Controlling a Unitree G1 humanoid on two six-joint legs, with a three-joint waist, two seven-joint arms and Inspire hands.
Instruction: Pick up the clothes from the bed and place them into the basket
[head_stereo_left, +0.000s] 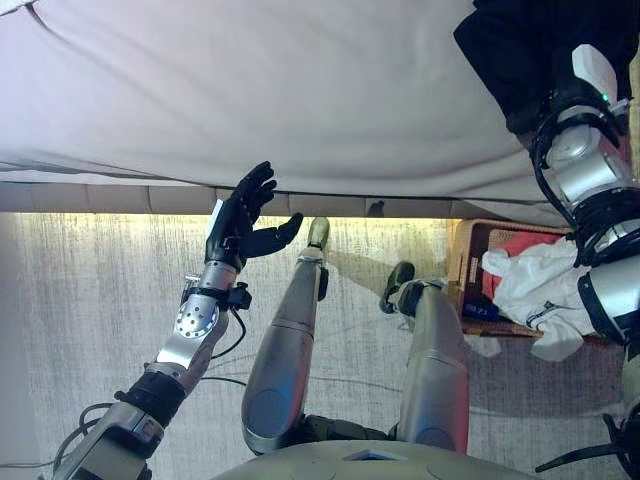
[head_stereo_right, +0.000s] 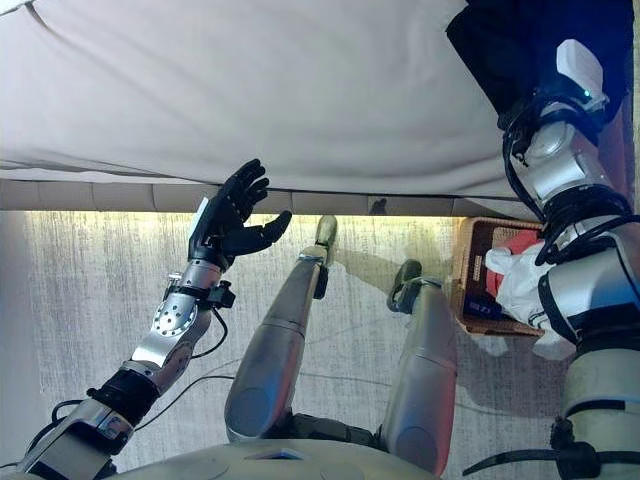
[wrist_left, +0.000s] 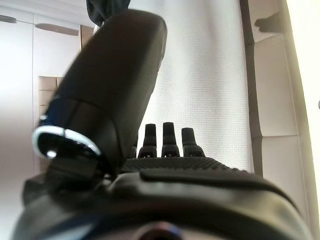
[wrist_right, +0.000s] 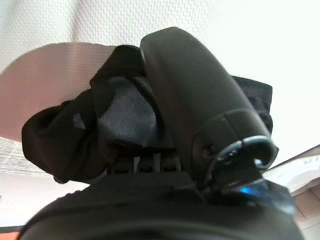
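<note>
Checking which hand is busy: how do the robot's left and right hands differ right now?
The left hand is open, fingers spread, holding nothing; the right hand is just starting to close on a bunched black garment. The left hand hovers at the edge of the pale grey bed; the right hand is over the bed's right corner. Both are dark.

We see our right hand (wrist_right: 165, 195) close up, its thumb arched over a bunched black garment (wrist_right: 95, 135) and its fingers buried in the folds. The garment lies on the pale bed sheet (wrist_right: 150, 20), which fills the space behind it.
</note>
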